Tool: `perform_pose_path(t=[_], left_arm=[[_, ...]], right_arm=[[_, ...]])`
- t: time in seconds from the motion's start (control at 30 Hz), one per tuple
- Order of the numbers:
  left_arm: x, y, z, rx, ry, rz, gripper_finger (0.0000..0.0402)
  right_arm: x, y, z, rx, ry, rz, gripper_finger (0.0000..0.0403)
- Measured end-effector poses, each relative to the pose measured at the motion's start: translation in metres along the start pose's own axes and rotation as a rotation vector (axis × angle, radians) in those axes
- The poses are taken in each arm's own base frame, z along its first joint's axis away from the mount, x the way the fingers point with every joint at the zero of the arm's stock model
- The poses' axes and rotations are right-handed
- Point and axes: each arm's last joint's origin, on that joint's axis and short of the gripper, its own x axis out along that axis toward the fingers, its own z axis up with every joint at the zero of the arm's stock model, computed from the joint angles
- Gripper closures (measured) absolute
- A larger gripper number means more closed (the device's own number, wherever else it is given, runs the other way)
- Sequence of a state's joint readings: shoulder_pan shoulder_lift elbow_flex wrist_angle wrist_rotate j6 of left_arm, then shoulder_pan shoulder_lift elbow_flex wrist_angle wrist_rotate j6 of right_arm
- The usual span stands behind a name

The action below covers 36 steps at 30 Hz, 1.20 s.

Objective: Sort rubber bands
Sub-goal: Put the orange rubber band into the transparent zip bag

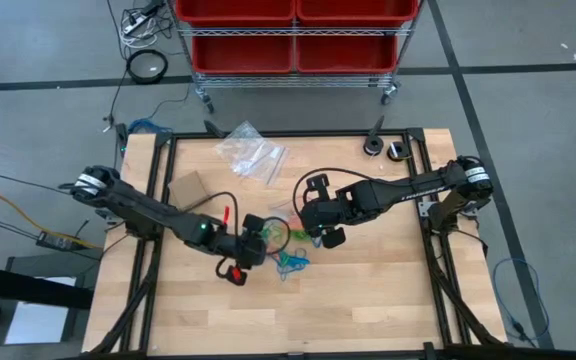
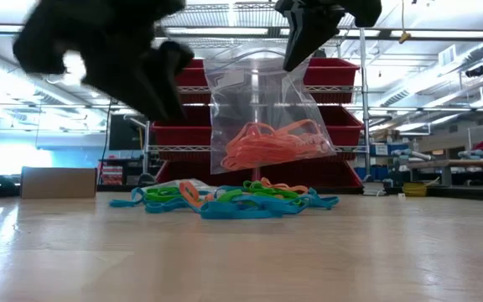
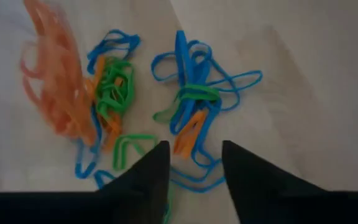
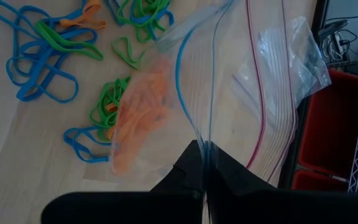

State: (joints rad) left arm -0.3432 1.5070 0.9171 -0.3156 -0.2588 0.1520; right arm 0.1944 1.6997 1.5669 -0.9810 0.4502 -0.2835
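Note:
Loose rubber bands in blue, green and orange lie in a heap on the wooden table near its middle; they also show in the left wrist view. A clear zip bag with orange bands in its bottom hangs over the heap. My right gripper is shut on the bag's top. My left gripper stands open just above the heap on the bag's left side, with nothing between its fingers. My right gripper pinches the bag's upper edge by the zip strip between its two fingers. The fingers slant down from above, coming from the table's right. The bag hangs below them, its bottom with the orange bands lifted clear of the table.
More clear bags lie near the table's far edge. A small cardboard box sits at the far left. A rack with red bins stands beyond the far edge.

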Motion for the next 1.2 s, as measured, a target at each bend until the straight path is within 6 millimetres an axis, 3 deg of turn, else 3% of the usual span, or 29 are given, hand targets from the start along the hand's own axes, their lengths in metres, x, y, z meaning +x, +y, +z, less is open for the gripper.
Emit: perform_pose_path(t=[0.3,0.83,0.93,1.1,1.2], left_arm=[[0.028,0.013,-0.037,-0.145,-0.090,-0.041,0.0223],[0.064,0.015,-0.051,-0.183,-0.052,-0.119,0.0241],[0.065,0.016,-0.047,-0.177,-0.070,-0.108,0.0269],[0.060,0.019,-0.036,-0.152,-0.118,-0.117,0.0383],[0.057,0.020,-0.032,-0.133,-0.104,-0.137,0.0395]], right_arm=[[0.000,0.000,0.001,0.002,-0.005,0.000,0.0403],[0.000,0.000,0.001,0.002,-0.016,0.002,0.0403],[0.000,0.000,0.002,0.002,-0.016,0.002,0.0403],[0.000,0.000,0.001,0.002,-0.016,0.003,0.0403],[0.000,0.000,0.001,0.001,-0.015,0.004,0.0403]])
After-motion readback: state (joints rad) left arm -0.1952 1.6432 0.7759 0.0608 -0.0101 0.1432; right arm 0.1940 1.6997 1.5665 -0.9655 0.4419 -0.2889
